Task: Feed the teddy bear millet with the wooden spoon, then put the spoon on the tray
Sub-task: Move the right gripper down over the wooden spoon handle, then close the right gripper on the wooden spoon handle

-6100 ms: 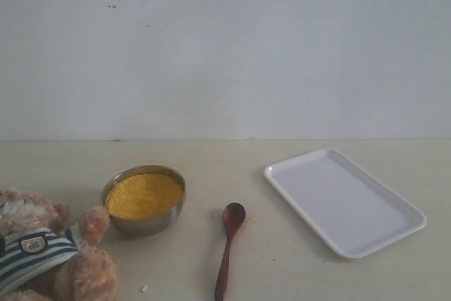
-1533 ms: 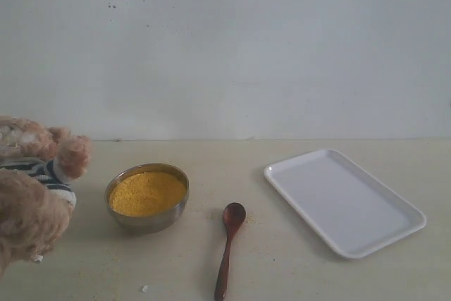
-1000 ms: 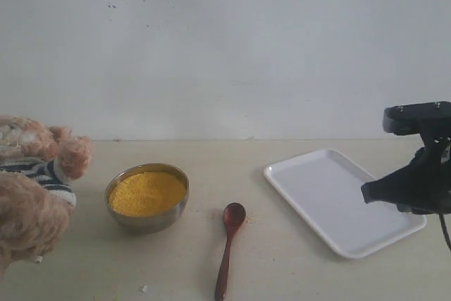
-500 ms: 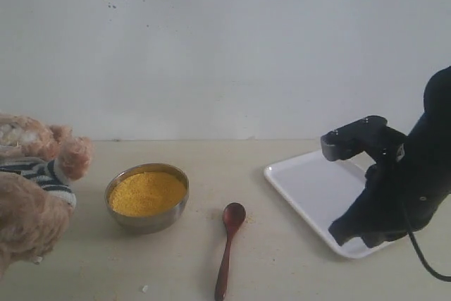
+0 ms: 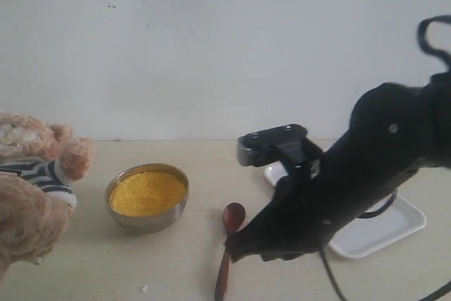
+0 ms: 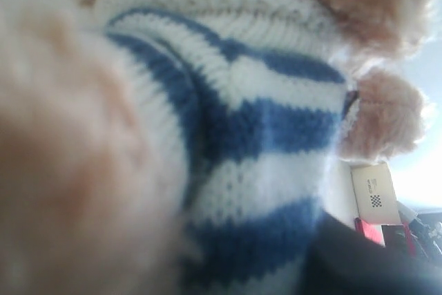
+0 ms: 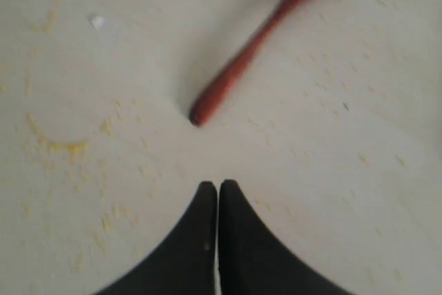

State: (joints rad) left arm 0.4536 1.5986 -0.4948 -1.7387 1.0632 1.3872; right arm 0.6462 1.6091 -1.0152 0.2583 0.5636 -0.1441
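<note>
Right end effector [image 7: 217,197] is clenched, its two black fingertips pressed together with nothing between them, hovering over the surface [image 7: 359,191] just short of the spoon's handle tip and not touching it. The spoon [image 7: 262,39] lies flat on the surface, near the middle. Its bowl points to the far side and its thin handle runs toward the near edge. In the exterior view the right arm [image 5: 366,167] reaches in from the right, its tip hanging just right of the spoon [image 5: 233,215]. Loose yellow grains [image 7: 59,146] are scattered around the handle end. Left of the spoon, a steel bowl [image 5: 144,225] sits heaped with millet [image 5: 146,194]. Further left, at the scene's edge, is the bear [image 5: 32,195]. Its striped shirt [image 6: 255,136] fills the left wrist view, so the left end effector is hidden, but it is partly open, most likely closed on the bear. Over on the right, the tray [image 5: 394,227] lies partly behind the right arm.
</note>
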